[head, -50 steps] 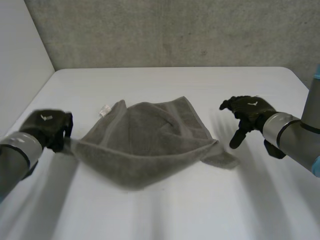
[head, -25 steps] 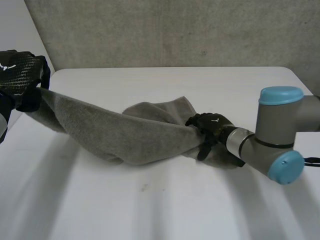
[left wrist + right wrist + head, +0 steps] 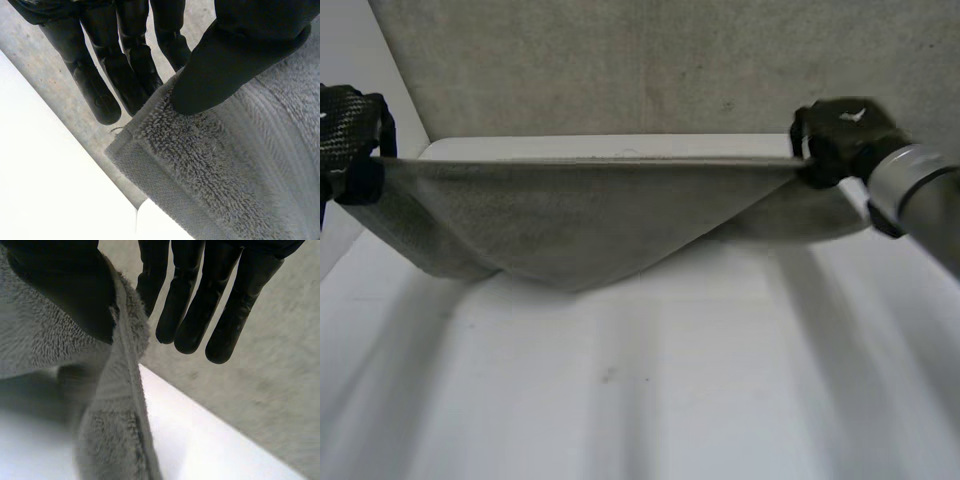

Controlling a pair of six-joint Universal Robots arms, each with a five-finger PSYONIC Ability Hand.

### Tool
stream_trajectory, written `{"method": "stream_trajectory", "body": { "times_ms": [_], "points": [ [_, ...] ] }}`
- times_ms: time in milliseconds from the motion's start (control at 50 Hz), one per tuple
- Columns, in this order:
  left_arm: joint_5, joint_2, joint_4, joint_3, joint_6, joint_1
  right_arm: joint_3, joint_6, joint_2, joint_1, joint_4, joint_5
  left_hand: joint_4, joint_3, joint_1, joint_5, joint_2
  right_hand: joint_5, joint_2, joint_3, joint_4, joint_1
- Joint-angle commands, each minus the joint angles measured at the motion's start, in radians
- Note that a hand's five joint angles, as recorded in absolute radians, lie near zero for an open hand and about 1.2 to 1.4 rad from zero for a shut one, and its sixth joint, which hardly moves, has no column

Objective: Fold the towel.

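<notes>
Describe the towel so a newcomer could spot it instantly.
Over the white table, a grey towel hangs stretched between the left robot hand and the right robot hand, each pinching its top edge. It is the one soft, fuzzy thing, sagging to a point.

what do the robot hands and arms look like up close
Both are black. The left robot hand has a carbon-weave pattern on its back. The right robot hand has a small white mark on its back and sits on a round silver-grey forearm. The fingers are thick and segmented, with rounded tips.
</notes>
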Motion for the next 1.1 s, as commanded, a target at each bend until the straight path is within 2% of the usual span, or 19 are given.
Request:
{"method": "stream_trajectory", "body": {
  "times_ms": [20,160,280,340,380,500,540,600,660,700,720,760,780,820,840,880,920,1000,1100],
  "points": [
    [-0.001,-0.052,-0.006,-0.02,-0.003,-0.005,0.017,-0.245,-0.141,-0.006,0.233,-0.003,0.179,0.181,0.221,0.191,0.179,0.259,0.222,0.215,0.204,0.426],
    [0.001,-0.055,-0.006,-0.025,-0.003,0.001,0.006,-0.382,-0.327,-0.018,0.308,0.012,0.179,0.181,0.221,0.191,0.179,0.259,0.222,0.215,0.204,0.426],
    [0.004,-0.069,-0.01,-0.028,-0.001,-0.003,0.034,-0.403,-0.336,-0.017,0.361,0.0,0.179,0.181,0.221,0.191,0.179,0.259,0.222,0.215,0.204,0.426],
    [0.015,-0.126,-0.01,-0.036,0.0,-0.016,0.048,-0.453,-0.25,-0.008,0.421,0.002,0.179,0.181,0.221,0.191,0.179,0.259,0.222,0.215,0.204,0.426],
    [0.03,-0.164,-0.012,-0.036,0.002,-0.017,0.042,-0.53,-0.122,0.005,0.463,0.015,0.179,0.181,0.221,0.191,0.179,0.259,0.222,0.215,0.204,0.426],
    [0.082,-0.365,-0.016,0.022,0.01,-0.031,-0.011,-0.617,0.049,0.026,0.476,0.051,0.179,0.181,0.221,0.191,0.179,0.259,0.222,0.215,0.204,0.426],
    [0.082,-0.421,-0.019,0.059,0.011,-0.039,-0.09,-0.633,0.173,0.028,0.476,0.09,0.179,0.181,0.221,0.191,0.179,0.259,0.222,0.215,0.204,0.426],
    [0.073,-0.583,-0.018,0.214,0.011,-0.063,-0.2,-0.646,0.263,0.028,0.467,0.13,0.179,0.181,0.221,0.191,0.179,0.259,0.222,0.215,0.204,0.426],
    [0.075,-0.625,-0.013,0.28,0.01,-0.071,-0.261,-0.65,0.293,0.028,0.45,0.149,0.179,0.181,0.221,0.191,0.179,0.259,0.222,0.215,0.204,0.426],
    [0.078,-0.678,0.016,0.411,0.008,-0.074,-0.404,-0.637,0.328,0.032,0.335,0.178,0.179,0.181,0.221,0.191,0.179,0.259,0.222,0.215,0.204,0.426],
    [0.078,-0.678,0.016,0.412,0.008,-0.074,-0.405,-0.637,0.328,0.032,0.334,0.178,0.179,0.181,0.221,0.191,0.179,0.259,0.222,0.215,0.204,0.426],
    [0.073,-0.687,0.165,0.524,0.0,-0.077,-0.498,-0.608,0.318,0.043,0.097,0.202,0.179,0.181,0.221,0.191,0.179,0.259,0.222,0.215,0.204,0.426],
    [0.073,-0.687,0.166,0.524,0.0,-0.077,-0.498,-0.607,0.317,0.043,0.096,0.203,0.179,0.181,0.221,0.191,0.179,0.259,0.222,0.215,0.204,0.426],
    [0.055,-0.674,0.445,0.547,-0.009,-0.088,-0.471,-0.543,0.24,0.06,-0.237,0.233,0.179,0.181,0.221,0.191,0.179,0.259,0.222,0.215,0.204,0.426],
    [0.055,-0.674,0.447,0.547,-0.009,-0.088,-0.471,-0.543,0.239,0.06,-0.238,0.233,0.179,0.181,0.221,0.191,0.179,0.259,0.222,0.215,0.204,0.426],
    [0.009,-0.608,0.697,0.538,-0.032,-0.109,-0.352,-0.494,0.134,0.058,-0.535,0.245,0.179,0.181,0.221,0.191,0.179,0.259,0.222,0.215,0.204,0.426],
    [-0.013,-0.576,0.747,0.533,-0.036,-0.118,-0.289,-0.488,0.092,0.061,-0.61,0.236,0.179,0.181,0.221,0.191,0.179,0.259,0.222,0.215,0.204,0.426],
    [-0.025,-0.552,0.703,0.532,-0.044,-0.123,-0.25,-0.488,0.069,0.062,-0.562,0.218,0.179,0.181,0.221,0.191,0.179,0.259,0.222,0.215,0.204,0.426],
    [-0.024,-0.563,0.559,0.486,-0.049,-0.114,-0.232,-0.477,0.101,0.065,-0.268,0.147,0.179,0.181,0.221,0.191,0.179,0.259,0.222,0.215,0.204,0.426]
  ]
}}
